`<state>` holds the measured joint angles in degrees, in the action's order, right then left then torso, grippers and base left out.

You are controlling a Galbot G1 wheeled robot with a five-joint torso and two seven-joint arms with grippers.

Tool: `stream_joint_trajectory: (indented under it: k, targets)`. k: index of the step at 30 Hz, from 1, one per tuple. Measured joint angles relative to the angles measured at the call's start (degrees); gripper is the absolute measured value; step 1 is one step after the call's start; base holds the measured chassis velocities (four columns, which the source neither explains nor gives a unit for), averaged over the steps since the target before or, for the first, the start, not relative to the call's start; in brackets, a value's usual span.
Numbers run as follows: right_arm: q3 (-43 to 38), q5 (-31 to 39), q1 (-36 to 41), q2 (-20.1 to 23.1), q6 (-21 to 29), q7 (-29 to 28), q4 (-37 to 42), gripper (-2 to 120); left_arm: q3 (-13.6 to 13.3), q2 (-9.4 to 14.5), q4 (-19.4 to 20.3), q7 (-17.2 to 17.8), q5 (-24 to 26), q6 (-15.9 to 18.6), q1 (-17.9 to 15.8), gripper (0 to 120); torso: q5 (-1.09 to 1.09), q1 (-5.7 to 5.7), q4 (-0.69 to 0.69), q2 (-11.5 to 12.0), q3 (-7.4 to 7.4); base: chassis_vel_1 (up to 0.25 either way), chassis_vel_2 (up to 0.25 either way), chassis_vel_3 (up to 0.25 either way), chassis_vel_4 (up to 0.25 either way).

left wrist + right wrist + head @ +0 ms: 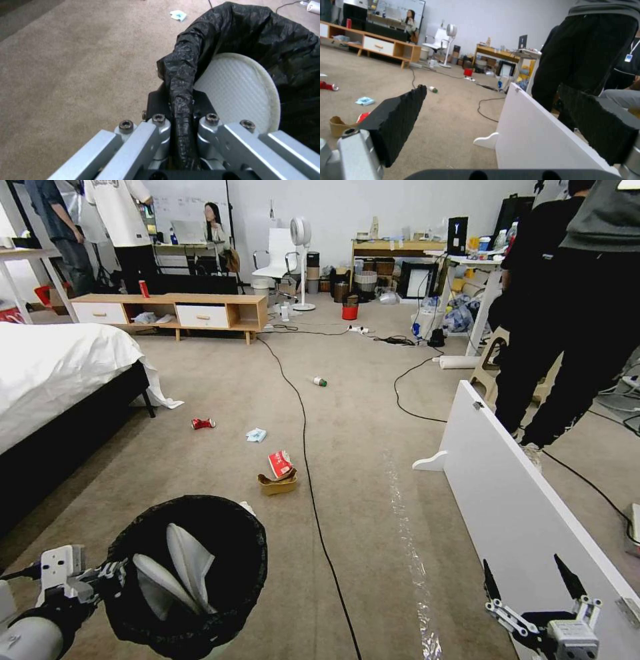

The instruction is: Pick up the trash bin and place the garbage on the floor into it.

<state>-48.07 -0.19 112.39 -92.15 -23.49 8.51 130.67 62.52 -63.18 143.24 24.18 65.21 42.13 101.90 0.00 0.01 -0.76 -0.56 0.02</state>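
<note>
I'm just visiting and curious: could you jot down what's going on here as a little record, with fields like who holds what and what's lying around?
Left gripper: shut on the rim of the trash bin
Right gripper: open, empty, by a white board
In bin: white pieces on a black liner
On floor: crushed can, blue tissue, snack packet on a brown paper bag, bottle
Also: black cable across the carpet
</note>
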Motion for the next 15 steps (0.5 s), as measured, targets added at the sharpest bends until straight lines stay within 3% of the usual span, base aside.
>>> stream_joint_trajectory:
  k: [7, 15]
  targets:
    - [0.01, 0.04, -0.02, 0.01, -0.10, 0.19, 0.00, 100, -0.08, 0.00, 0.00, -0.02, 0.00, 0.00, 0.00, 4, 0.00, 0.00, 0.00, 0.00, 0.00, 0.000, 0.000, 0.000, 0.000]
    - [-0.15, 0.05, 0.11, 0.01, -0.47, 0.62, 0.00, 100, -0.27, 0.04, 0.01, -0.02, -0.20, 0.00, -0.06, 4, 0.00, 0.00, -0.01, 0.00, 0.00, 0.099, 0.081, -0.102, -0.084]
